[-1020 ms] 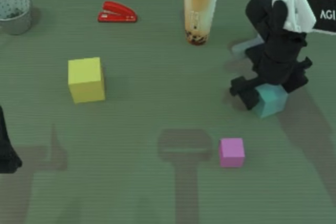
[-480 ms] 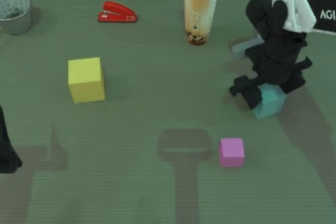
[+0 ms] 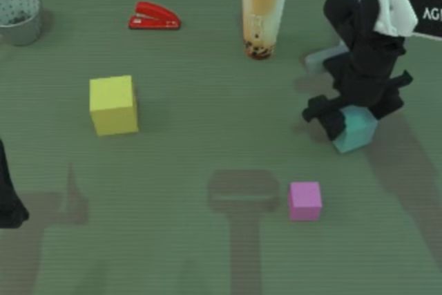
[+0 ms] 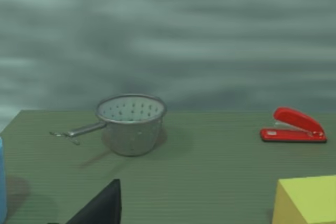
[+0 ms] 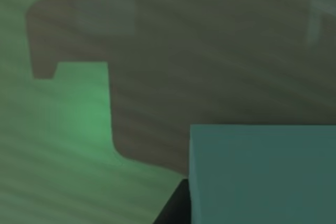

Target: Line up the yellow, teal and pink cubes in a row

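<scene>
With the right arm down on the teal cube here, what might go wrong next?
1. The right gripper sits over the teal cube near one edge; an off-centre hold may let the cube twist or slip.
2. The bubble tea cup stands tall close by; a swing toward the yellow cube might tip it.
3. The pink cube lies along a low carry path and may get knocked.
The left arm is parked at the table's left edge.

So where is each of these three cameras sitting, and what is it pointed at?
Top view: above the table, looking down on the yellow cube, pink cube and the right gripper at the teal cube; the left arm is parked at the left edge.
Left wrist view: low over the table, facing a strainer and stapler.
Right wrist view: close on the teal cube.
Shared: the teal cube, stapler.
</scene>
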